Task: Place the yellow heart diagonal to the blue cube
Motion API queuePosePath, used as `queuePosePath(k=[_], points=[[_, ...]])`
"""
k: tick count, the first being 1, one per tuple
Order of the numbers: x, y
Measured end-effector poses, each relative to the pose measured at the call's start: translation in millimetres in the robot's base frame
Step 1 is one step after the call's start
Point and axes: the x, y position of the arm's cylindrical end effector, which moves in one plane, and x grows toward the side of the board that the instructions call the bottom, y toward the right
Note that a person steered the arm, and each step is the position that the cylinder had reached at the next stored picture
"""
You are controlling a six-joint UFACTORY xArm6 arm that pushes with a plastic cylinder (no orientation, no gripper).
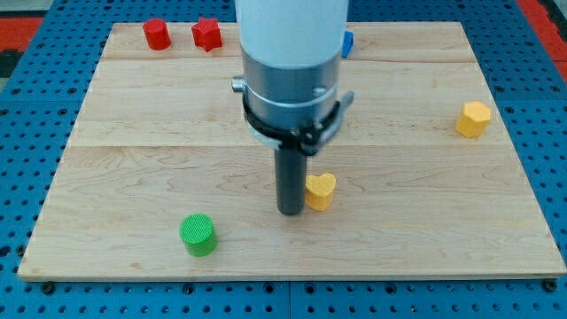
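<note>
The yellow heart (pixel 321 190) lies on the wooden board (pixel 133 159) a little below the middle. My tip (pixel 291 212) rests on the board right against the heart's left side. The blue cube (pixel 347 42) is near the view's top, mostly hidden behind the arm's white and grey body; only its right edge shows. The heart is well below the cube and slightly to its left.
A red cylinder (pixel 157 34) and a red star-like block (pixel 206 34) stand at the top left. A yellow hexagonal block (pixel 474 119) sits at the right. A green cylinder (pixel 198 234) stands at the bottom left. Blue pegboard surrounds the board.
</note>
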Motion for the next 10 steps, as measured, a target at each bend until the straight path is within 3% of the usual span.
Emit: queuePosePath(k=[1,3,4,5,6,7,9,10], points=[[21,35],[-74,24],[-111,-29],[-79,5],[-64,-21],[-84,-100],[-101,-121],[-89,-137]])
